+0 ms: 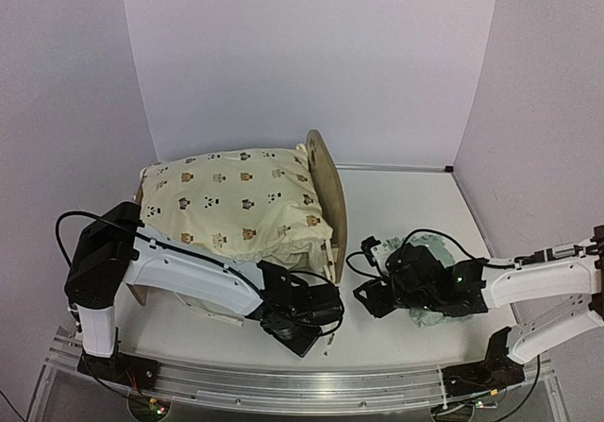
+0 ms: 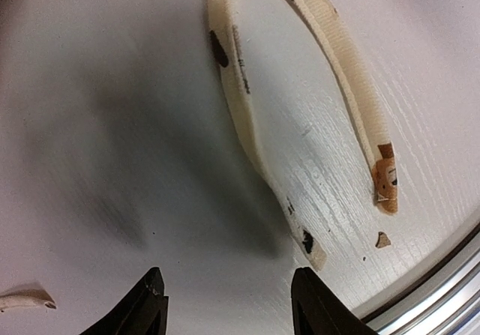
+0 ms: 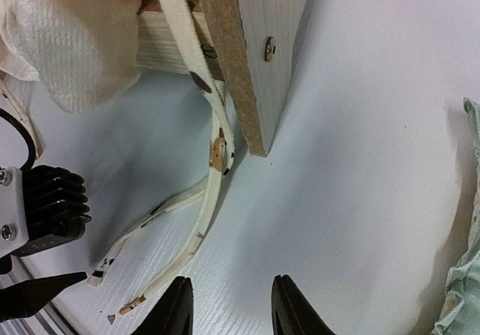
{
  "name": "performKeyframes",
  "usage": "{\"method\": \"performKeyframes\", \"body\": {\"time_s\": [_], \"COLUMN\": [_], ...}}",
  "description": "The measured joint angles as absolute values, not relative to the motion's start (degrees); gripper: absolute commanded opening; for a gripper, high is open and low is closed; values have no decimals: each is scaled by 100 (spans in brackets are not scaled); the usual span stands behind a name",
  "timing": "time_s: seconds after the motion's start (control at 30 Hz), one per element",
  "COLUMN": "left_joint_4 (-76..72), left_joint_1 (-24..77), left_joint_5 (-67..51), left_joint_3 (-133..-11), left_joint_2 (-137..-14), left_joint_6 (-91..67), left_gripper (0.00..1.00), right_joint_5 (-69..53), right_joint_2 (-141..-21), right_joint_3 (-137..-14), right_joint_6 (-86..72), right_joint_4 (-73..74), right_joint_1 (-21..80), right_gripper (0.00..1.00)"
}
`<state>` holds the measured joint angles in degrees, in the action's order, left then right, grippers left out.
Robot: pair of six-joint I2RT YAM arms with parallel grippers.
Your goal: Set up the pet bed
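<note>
— White tabletop [image 1: 396, 195], pale lilac walls [image 1: 302, 54] on three sides, a metal rail [image 1: 302, 384] along the near edge. What do you count?

— One pet bed [image 1: 330, 195], one cream bear-print cushion [image 1: 236, 205], one mint pillow [image 1: 432, 318], two arms.

— Where is the bed?

— Left of centre, towards the back wall. Its arched headboard [image 1: 321, 158] stands at the right end, and the cushion lies over the rest, hiding most of the frame.

— And the pillow?

— On the right half, partly under the right arm, well apart from the bed.

— Ties?

— Two ties [image 2: 247, 110] trail from the cushion flat onto the table by the bed's near corner.

— Left gripper [image 2: 229, 305]?

— Low over the table just short of the tie ends, jaws about half apart, nothing between them.

— Right gripper [image 3: 229, 309]?

— Pointing at the same corner, jaws parted a little, also empty.
</note>
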<state>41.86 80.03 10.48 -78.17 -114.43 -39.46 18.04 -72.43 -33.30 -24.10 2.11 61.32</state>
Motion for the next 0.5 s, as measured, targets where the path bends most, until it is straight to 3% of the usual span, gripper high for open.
{"method": "performKeyframes", "body": {"time_s": [0.5], "left_joint_4": [4195], "left_joint_1": [8003], "left_joint_5": [625], "left_joint_3": [-8259], "left_joint_2": [-11443], "left_joint_6": [-3879], "left_gripper": [57], "right_joint_5": [1809], "right_joint_2": [-7293], "right_joint_3": [-3339], "right_joint_6": [-2410], "right_joint_4": [211], "right_joint_1": [6132], "right_gripper": [38]}}
